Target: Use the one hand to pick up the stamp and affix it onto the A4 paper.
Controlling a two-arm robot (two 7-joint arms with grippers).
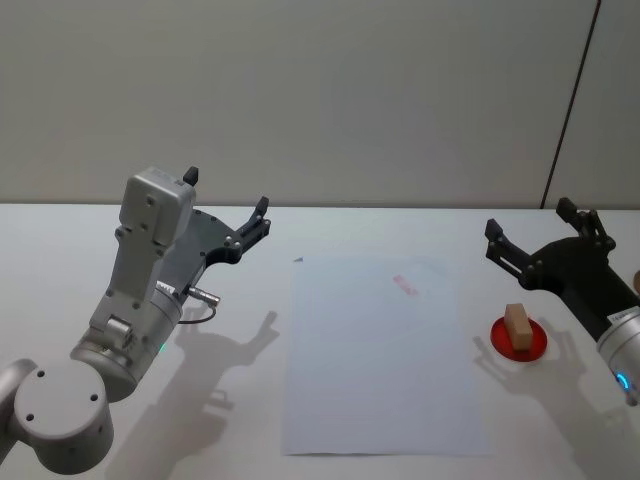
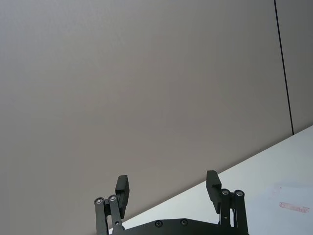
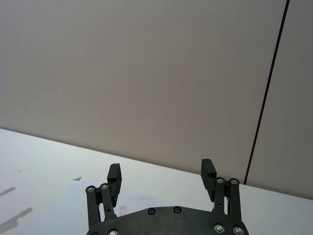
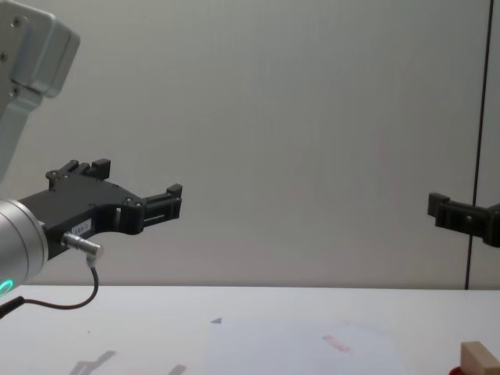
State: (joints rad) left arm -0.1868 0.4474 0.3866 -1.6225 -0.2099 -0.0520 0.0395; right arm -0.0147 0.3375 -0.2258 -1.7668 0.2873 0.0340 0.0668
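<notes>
The stamp, a small tan wooden block on a round red base, stands on the table right of the A4 paper. From the chest, the stamp is at the lower right. The white sheet lies flat at the table's middle with a small pink-red ink mark near its far edge. My right gripper hovers open above and behind the stamp, apart from it, holding nothing. My left gripper is raised open over the table left of the paper, also holding nothing.
The white table meets a plain grey wall behind. A dark vertical seam runs down the wall at the right. A thin cable loops under the left wrist.
</notes>
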